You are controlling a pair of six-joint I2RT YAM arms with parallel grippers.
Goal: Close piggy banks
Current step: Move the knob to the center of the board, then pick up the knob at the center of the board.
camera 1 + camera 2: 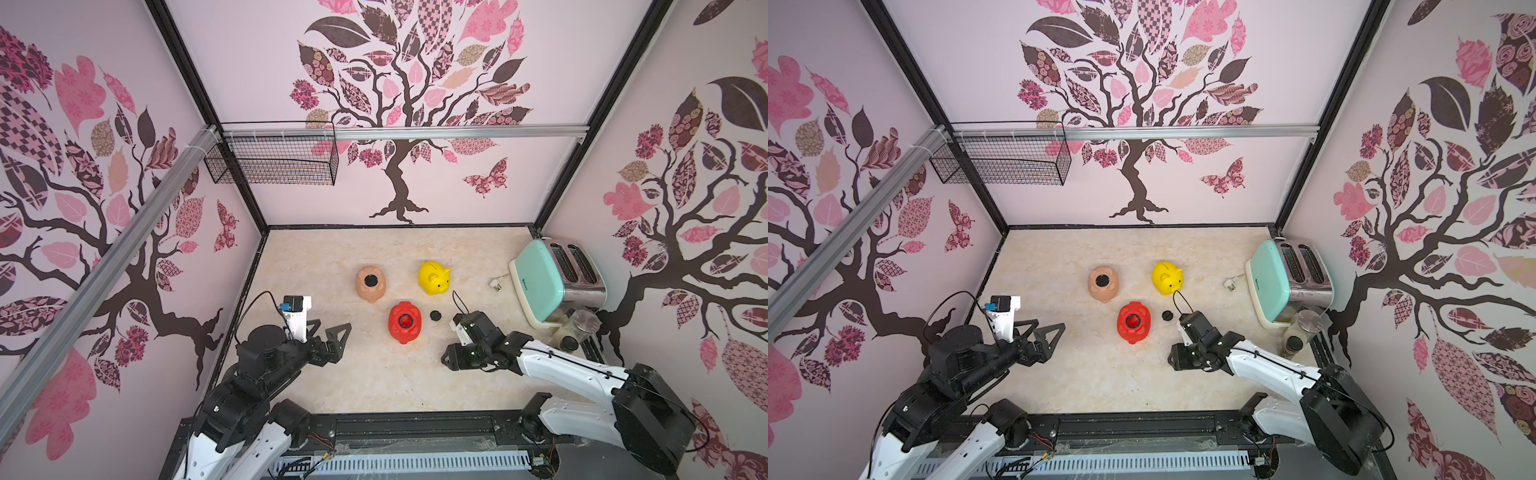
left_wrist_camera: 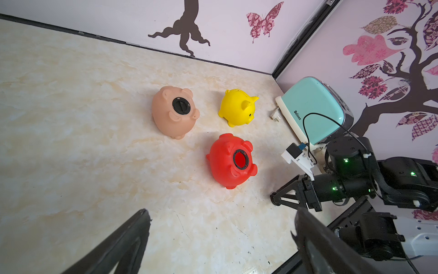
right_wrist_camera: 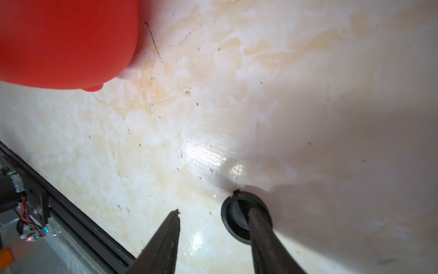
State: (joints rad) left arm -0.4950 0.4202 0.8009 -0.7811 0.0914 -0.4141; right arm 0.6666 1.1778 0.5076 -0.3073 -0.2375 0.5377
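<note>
Three piggy banks stand mid-table in both top views. The peach-pink one (image 1: 370,283) (image 2: 174,111) lies belly up with a black plug seated in its hole. The red one (image 1: 405,322) (image 2: 231,161) lies belly up with its round hole uncovered. The yellow one (image 1: 434,277) (image 2: 238,108) stands upright. A loose black plug (image 1: 435,316) (image 3: 237,215) lies on the table right of the red pig. My right gripper (image 1: 448,356) (image 3: 214,212) is open; one fingertip (image 3: 254,218) overlaps the plug, and nothing sits between the jaws. My left gripper (image 1: 334,324) (image 2: 220,213) hangs wide open, left of the red pig.
A mint-green toaster (image 1: 552,282) with a white mains plug (image 1: 496,283) stands at the right wall. Glass jars (image 1: 579,326) sit in front of it. A wire basket (image 1: 274,160) hangs on the back wall. A black rail (image 1: 415,424) runs along the table's front edge.
</note>
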